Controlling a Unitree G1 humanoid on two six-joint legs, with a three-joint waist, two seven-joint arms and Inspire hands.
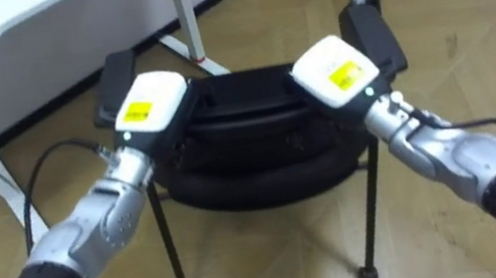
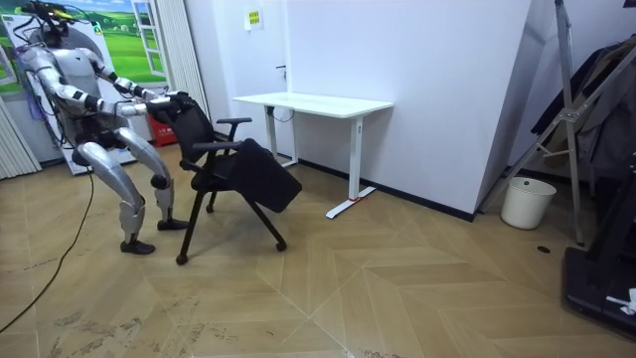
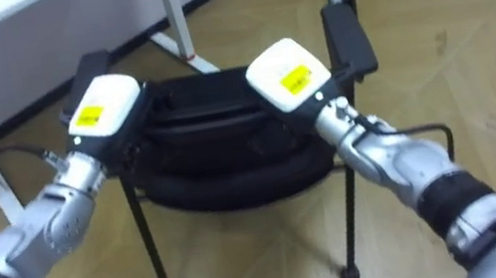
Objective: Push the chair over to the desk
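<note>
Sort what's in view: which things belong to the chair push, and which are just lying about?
In the job:
black chair
left hand and right hand, both at its backrest

Just about:
white desk, beyond the chair
white bin, by the wall
metal stand, next to the bin

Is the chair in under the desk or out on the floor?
Out. In the room view the chair stands on the floor between the robot and the desk, apart from it, no part under the desktop.
</note>
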